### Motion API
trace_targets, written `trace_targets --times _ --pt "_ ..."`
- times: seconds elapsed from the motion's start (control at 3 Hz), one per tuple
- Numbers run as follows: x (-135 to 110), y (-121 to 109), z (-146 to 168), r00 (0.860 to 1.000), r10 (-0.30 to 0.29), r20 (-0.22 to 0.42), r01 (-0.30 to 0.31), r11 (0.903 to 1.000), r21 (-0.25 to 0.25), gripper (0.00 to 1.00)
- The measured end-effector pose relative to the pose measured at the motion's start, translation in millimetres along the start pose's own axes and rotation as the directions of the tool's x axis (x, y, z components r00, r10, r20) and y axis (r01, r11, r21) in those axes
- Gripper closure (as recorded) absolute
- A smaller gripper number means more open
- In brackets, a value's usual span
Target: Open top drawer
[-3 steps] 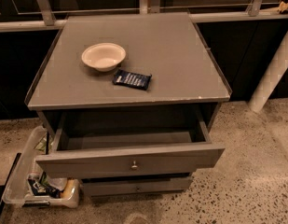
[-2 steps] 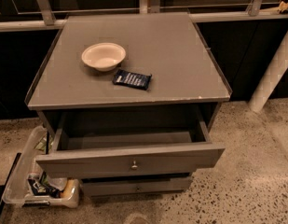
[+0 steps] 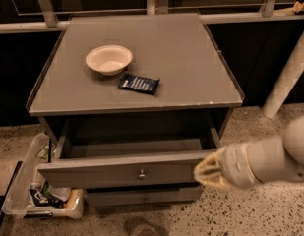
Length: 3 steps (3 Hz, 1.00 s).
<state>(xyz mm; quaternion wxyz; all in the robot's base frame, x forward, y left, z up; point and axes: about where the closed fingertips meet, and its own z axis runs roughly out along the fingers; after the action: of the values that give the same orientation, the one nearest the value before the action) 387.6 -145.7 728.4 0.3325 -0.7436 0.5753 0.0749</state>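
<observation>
Entering view, the gripper (image 3: 206,171) hangs beside top drawer (image 3: 92,173) (pulled open).

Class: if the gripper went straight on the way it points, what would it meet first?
The gripper, at lower right, points left at the right end of the open top drawer; its front panel likely comes first. Depth is unclear; it might pass in front.

A bowl (image 3: 108,59) and packet (image 3: 138,83) are set on the desk (image 3: 191,58), a bin (image 3: 23,183) on the floor (image 3: 269,215), the tool (image 3: 209,169) low right.
</observation>
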Motion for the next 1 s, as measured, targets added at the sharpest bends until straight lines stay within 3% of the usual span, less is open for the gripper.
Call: trace_targets --times 0.33,0.67,1.0 --pt "-27.5 -37.9 11.7 1.0 -0.022 0.017 0.022 0.9997 -0.005 0.16" --pt "-27.9 -36.8 12.3 1.0 -0.02 0.018 0.021 0.9998 -0.007 0.0" --pt "-17.6 -42.4 18.4 0.999 -0.029 0.03 0.03 0.9996 -0.001 0.0"
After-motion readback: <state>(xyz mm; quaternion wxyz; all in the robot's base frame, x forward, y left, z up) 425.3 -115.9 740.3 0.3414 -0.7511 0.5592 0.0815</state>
